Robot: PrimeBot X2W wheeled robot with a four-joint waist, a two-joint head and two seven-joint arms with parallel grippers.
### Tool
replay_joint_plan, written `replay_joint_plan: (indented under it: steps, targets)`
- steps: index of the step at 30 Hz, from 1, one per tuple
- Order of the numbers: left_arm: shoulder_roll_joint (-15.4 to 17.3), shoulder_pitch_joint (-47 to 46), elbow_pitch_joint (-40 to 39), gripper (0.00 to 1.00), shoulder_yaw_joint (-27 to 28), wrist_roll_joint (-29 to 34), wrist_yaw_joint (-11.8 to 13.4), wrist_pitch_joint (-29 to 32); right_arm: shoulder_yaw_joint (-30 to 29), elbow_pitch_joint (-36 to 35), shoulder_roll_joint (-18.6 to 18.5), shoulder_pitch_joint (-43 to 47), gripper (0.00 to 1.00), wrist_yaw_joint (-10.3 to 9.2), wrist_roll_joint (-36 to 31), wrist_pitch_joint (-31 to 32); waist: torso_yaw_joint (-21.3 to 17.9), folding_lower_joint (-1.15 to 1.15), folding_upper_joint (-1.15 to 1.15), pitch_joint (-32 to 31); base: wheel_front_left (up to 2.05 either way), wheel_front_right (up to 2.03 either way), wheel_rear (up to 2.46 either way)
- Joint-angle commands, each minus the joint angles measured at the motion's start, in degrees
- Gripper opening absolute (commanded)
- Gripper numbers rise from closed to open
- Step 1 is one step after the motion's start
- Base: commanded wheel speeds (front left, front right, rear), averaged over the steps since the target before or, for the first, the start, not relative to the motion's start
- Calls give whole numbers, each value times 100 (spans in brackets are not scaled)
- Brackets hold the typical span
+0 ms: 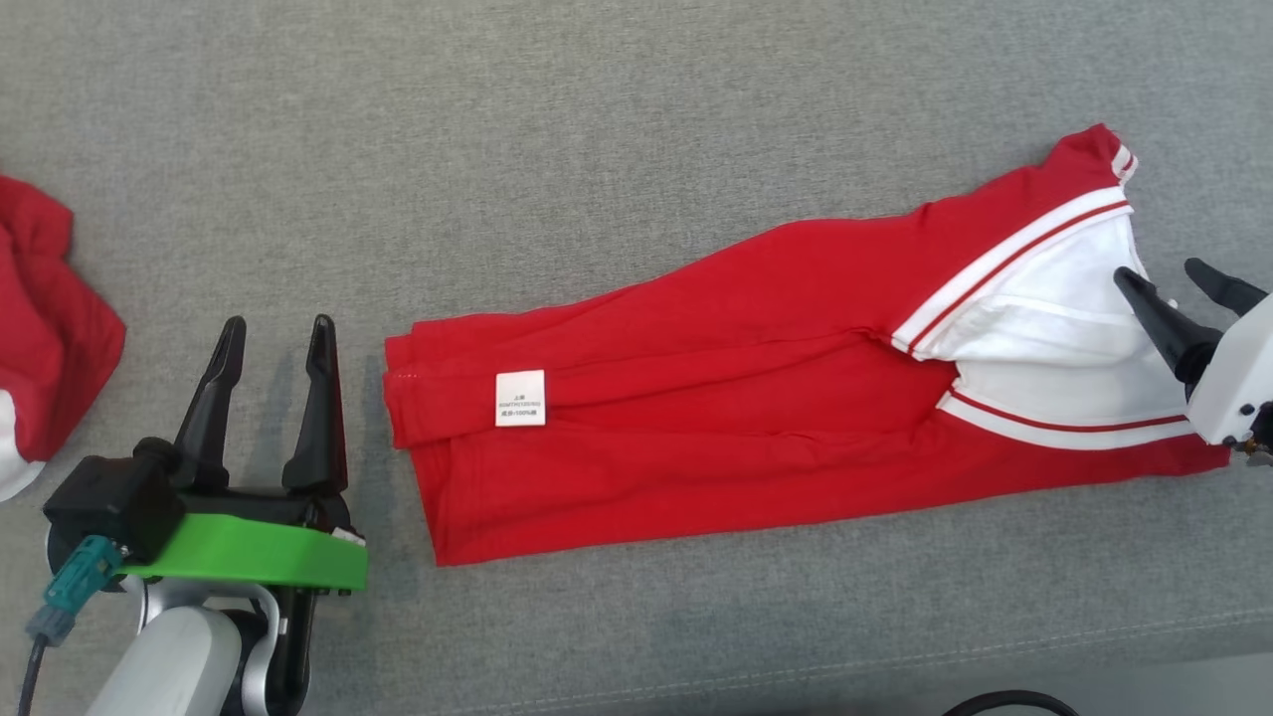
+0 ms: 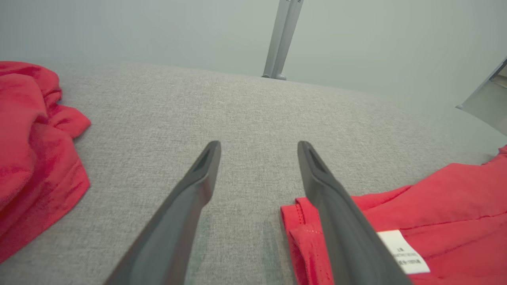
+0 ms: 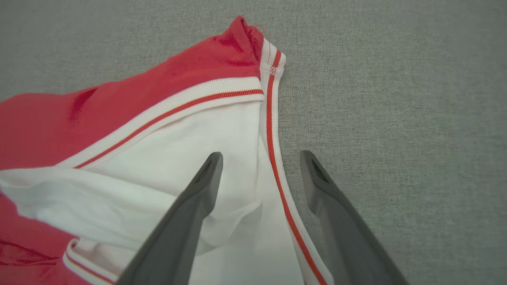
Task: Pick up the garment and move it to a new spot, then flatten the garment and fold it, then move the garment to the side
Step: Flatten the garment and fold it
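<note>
Nearest, toward the near left corner of the grey cloth-covered worktop (image 1: 597,119), the left pincer (image 1: 279,322) stands released, its two dark fingers spread and grasping nothing, just beside the hem end of the garment (image 1: 696,398). The garment lies as a long red strip, folded lengthwise, running from the middle of the worktop out to its right edge and slanting away as it goes; a white label (image 1: 520,398) sits on the fold near the hem. At the right edge the right pincer (image 1: 1159,268) is also released and empty, one finger over the puckered white neck panel (image 1: 1044,328), the other over bare cloth beside the striped trim. A second red cloth (image 1: 50,328) is bunched at the left edge. The likely trouble is in the next fold: the layers do not line up and the neck end is loose, so a pinch catching only the top layer or the trim would probably drag the strip open, and a move leftward risks tangling with the bunched cloth
</note>
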Motion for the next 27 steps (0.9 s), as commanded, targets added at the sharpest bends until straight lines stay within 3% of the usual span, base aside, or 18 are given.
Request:
replay_joint_plan:
  steps: [1,9,14,15,16,22,27]
  targets:
    - [-74,83,20,100,78,79,-62,-14,13,102,17,-80,100,-6,-28,12,149,0,0,102,0,0,0]
    - [-934,333,550,100,792,748,-974,-15,222,1156,73,-368,100,-7,60,345,498,0,0,181,0,0,0]
    - [-1318,398,791,100,1207,1135,-1537,-8,294,1390,286,-234,100,0,880,1123,560,0,0,127,0,0,0]
    - [-1390,418,835,100,1290,1214,-1593,-8,239,1349,397,-255,11,18,1164,1226,544,0,0,110,0,0,0]
    - [-1442,439,880,100,1349,1299,-1652,-8,253,1279,409,-252,0,25,1372,1403,520,0,0,89,0,0,0]
    - [-1522,383,1101,100,1334,1755,-1851,-8,-679,1453,-271,-145,0,-15,1730,1277,442,0,0,-58,0,0,0]
    - [-1581,351,1187,100,1246,1802,-1881,-9,-2000,1990,-713,26,0,-7,1596,1124,507,0,0,-267,0,0,0]
